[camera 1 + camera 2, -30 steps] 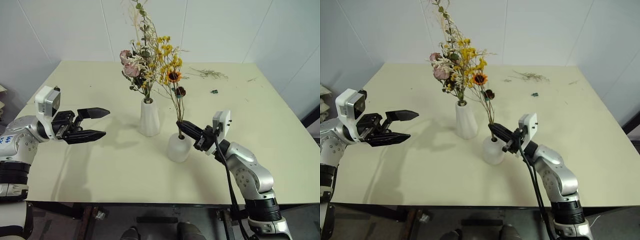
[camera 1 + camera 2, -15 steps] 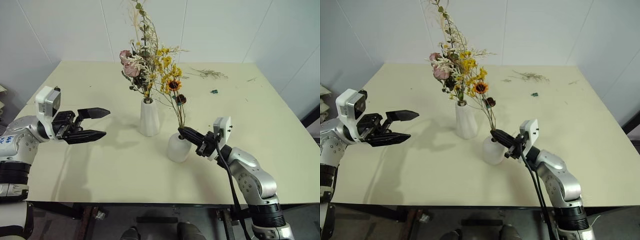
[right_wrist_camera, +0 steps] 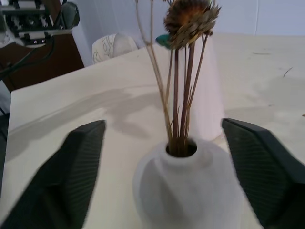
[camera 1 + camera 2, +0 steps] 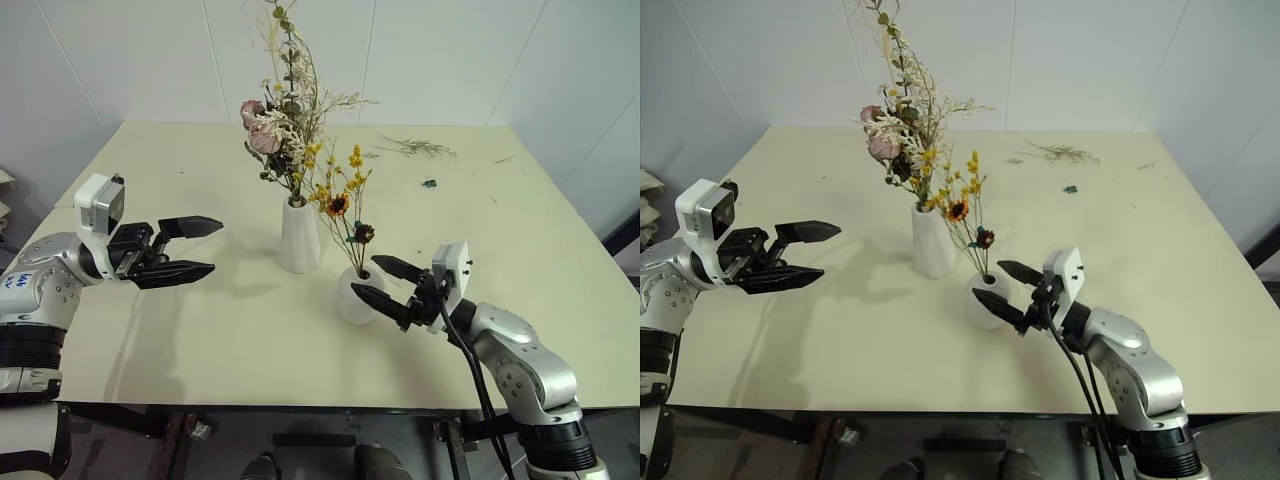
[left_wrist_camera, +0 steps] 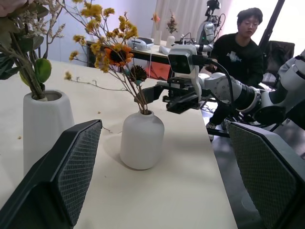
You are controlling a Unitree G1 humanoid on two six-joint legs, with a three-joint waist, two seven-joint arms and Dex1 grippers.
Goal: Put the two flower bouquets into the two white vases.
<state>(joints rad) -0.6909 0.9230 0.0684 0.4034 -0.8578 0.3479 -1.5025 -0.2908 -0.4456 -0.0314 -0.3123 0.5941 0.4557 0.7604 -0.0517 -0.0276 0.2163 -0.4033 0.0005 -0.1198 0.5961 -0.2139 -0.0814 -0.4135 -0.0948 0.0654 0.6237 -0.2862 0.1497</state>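
Letting go, the right end effector (image 4: 385, 283) now gapes beside the short vase (image 4: 354, 296), the yellow bouquet (image 4: 343, 196) dropped in; left end effector (image 4: 190, 248) spread empty; both bouquets look placed.

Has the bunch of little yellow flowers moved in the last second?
Yes. The yellow bouquet has dropped lower into the short round vase; its blooms now sit level with the tall vase's rim.
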